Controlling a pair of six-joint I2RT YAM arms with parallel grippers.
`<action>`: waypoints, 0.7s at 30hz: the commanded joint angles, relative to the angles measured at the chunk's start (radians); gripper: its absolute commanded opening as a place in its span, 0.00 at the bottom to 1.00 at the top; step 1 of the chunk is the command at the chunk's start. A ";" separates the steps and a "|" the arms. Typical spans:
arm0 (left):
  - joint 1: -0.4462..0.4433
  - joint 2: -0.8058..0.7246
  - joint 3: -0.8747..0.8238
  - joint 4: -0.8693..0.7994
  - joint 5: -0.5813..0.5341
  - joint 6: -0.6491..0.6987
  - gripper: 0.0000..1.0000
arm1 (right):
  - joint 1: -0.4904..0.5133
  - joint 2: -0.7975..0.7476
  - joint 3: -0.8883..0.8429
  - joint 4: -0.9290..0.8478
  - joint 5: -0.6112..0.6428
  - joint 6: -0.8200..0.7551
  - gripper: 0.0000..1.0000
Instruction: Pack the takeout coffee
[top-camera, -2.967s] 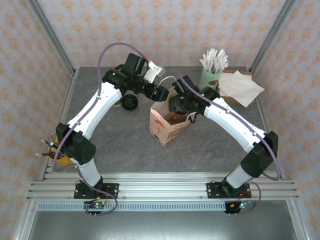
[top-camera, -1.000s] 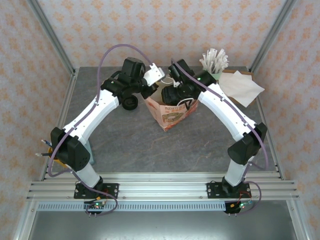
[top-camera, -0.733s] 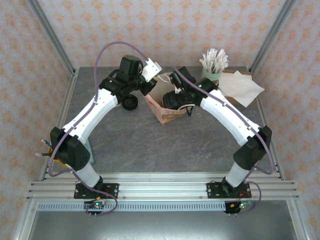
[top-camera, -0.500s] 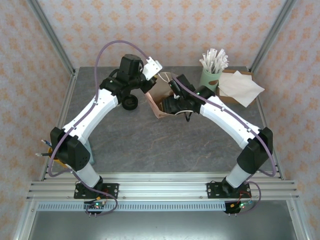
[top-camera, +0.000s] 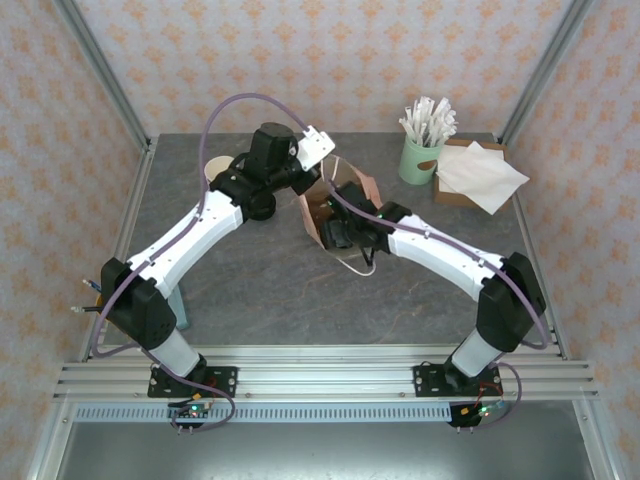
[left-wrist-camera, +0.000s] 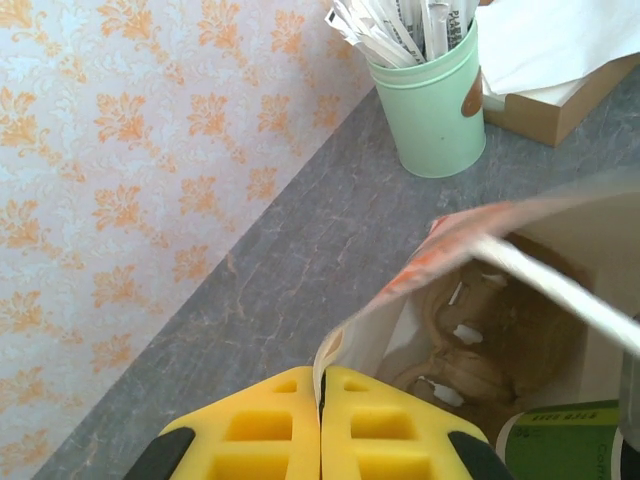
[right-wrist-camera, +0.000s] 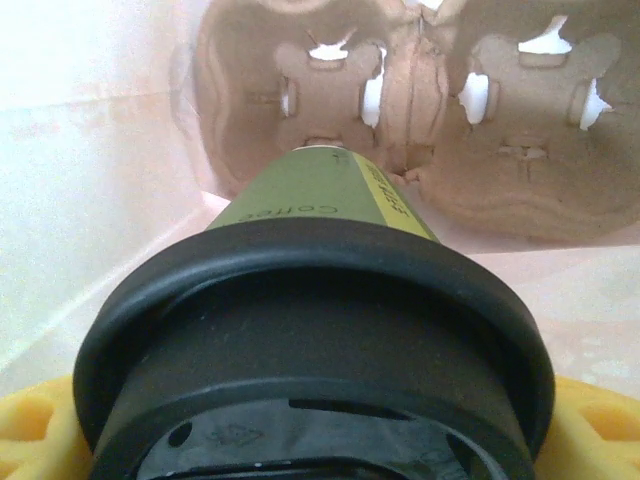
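Note:
The takeout coffee (right-wrist-camera: 320, 330), a green-sided cup under a black lid, sits between the yellow pads (right-wrist-camera: 600, 430) of my right gripper (right-wrist-camera: 320, 440), which is shut on it. The cup points into a tipped white paper bag (top-camera: 362, 190), toward a brown cardboard cup carrier (right-wrist-camera: 430, 130) at its bottom. In the top view my right gripper (top-camera: 338, 232) is at the bag's mouth. My left gripper (left-wrist-camera: 322, 400) is shut on the bag's rim (left-wrist-camera: 345, 345) and holds the mouth open; in the top view my left gripper (top-camera: 312, 185) is at the bag's far left. The cup's green side (left-wrist-camera: 565, 440) shows inside the bag.
A mint-green holder of wrapped straws (top-camera: 420, 155) and a brown box of napkins (top-camera: 478, 175) stand at the back right. Another black-lidded thing (top-camera: 262, 205) and cream cups (top-camera: 213, 172) sit under my left arm. A pen holder (top-camera: 105, 298) is at the near left.
My right gripper has come down and toward the near side, bringing the coffee into the bag's mouth. The bag has tipped over with its opening toward that arm. My left gripper shifted slightly toward the far side and closed on the rim.

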 joint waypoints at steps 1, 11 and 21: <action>0.007 -0.044 0.007 -0.029 -0.049 -0.118 0.00 | 0.002 -0.073 -0.045 -0.026 0.036 0.072 0.55; 0.004 -0.111 -0.053 -0.059 0.030 -0.157 0.00 | -0.028 -0.093 -0.079 -0.030 0.045 0.193 0.55; 0.007 -0.154 -0.136 -0.018 0.163 -0.268 0.00 | -0.077 -0.078 -0.056 0.030 0.161 0.264 0.55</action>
